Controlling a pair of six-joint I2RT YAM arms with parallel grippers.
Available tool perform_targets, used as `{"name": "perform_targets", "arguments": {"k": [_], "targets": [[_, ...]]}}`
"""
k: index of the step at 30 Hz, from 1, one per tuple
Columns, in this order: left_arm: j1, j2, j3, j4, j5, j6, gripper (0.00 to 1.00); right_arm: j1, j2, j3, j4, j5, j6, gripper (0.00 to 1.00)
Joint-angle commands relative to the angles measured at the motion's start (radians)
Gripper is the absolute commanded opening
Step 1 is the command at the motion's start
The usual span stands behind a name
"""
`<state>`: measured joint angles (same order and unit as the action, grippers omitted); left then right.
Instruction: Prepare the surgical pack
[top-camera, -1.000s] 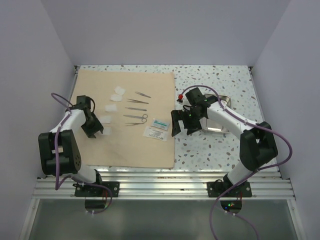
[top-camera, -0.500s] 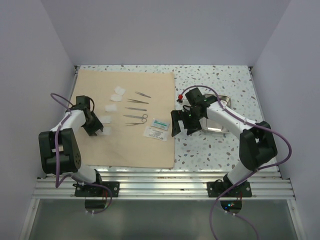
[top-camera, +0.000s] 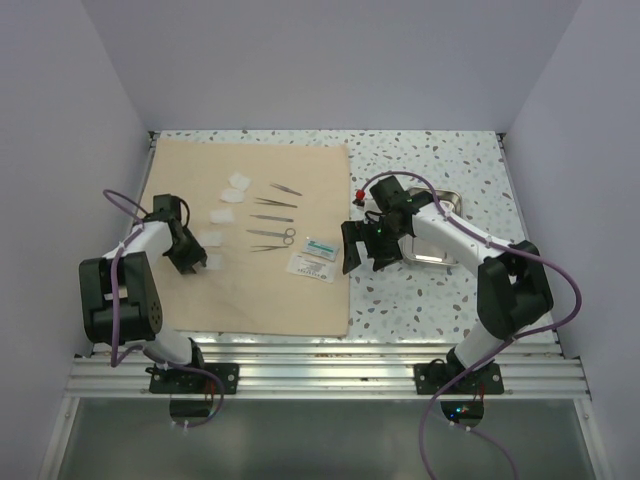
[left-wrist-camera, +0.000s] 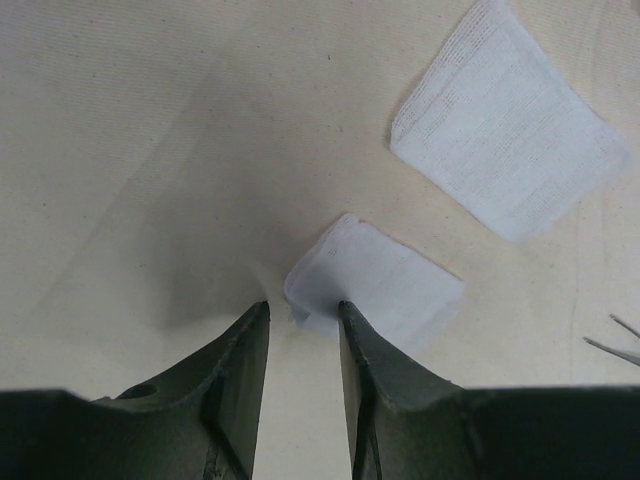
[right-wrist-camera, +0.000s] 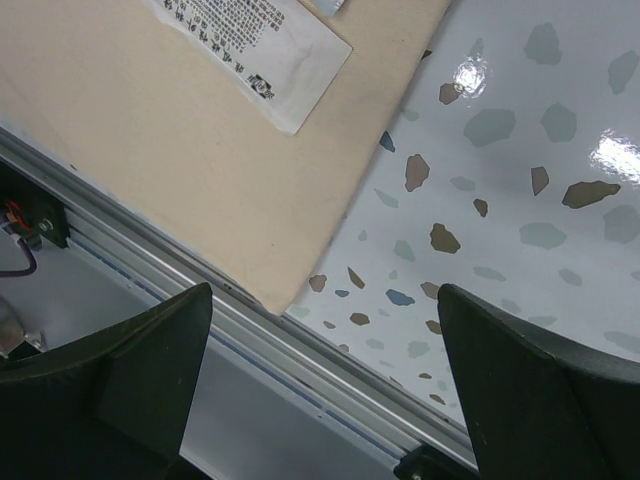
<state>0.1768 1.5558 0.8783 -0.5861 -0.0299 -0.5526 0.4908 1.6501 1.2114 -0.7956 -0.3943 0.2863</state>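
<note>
The left gripper stands narrow, its tips down on the tan cloth with the near corner of a white gauze pad in the gap between them. A sliver of space shows beside the corner, so the pad looks bracketed but not pinched. Taking it by the corner makes sense: a thin pad lying flat offers no other edge to lift.

A second gauze pad lies apart, further out on the cloth.

Beyond, in the overhead view, three more pads, the thin steel instruments in a column and the white packet lie spread on the cloth — laid out singly, each reachable.

The right gripper is spread wide and holds nothing; it hangs by the cloth's right edge, where cloth meets the speckled table.

The steel tray sits off the cloth on the table's right side, partly hidden by the right arm — likely where the pad is bound.
</note>
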Motion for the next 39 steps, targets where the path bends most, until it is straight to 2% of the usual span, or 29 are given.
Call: {"name": "perform_targets", "arguments": {"k": [1, 10, 15, 18, 23, 30, 39], "targets": [[0.012, 0.02, 0.002, 0.058, -0.002, 0.014, 0.38, 0.003, 0.011, 0.002, 0.01, -0.025, -0.013, 0.99], [0.012, 0.023, 0.004, 0.071, -0.01, 0.008, 0.27, 0.003, 0.014, 0.002, 0.007, -0.023, -0.013, 0.99], [0.012, -0.002, 0.01, 0.058, -0.03, 0.008, 0.14, 0.002, 0.014, -0.004, 0.013, -0.026, -0.012, 0.99], [0.012, -0.023, 0.016, 0.042, -0.034, 0.01, 0.0, 0.002, 0.013, -0.004, 0.012, -0.031, -0.01, 0.99], [0.012, -0.094, 0.025, 0.029, -0.027, 0.046, 0.0, 0.002, 0.013, -0.006, 0.012, -0.031, -0.007, 0.99], [0.01, -0.217, 0.014, 0.147, 0.074, 0.112, 0.0, 0.003, 0.036, 0.005, 0.009, -0.043, -0.004, 0.99], [0.012, -0.152, 0.059, 0.267, 0.252, 0.073, 0.0, 0.003, 0.06, 0.027, -0.002, -0.04, -0.009, 0.99]]}}
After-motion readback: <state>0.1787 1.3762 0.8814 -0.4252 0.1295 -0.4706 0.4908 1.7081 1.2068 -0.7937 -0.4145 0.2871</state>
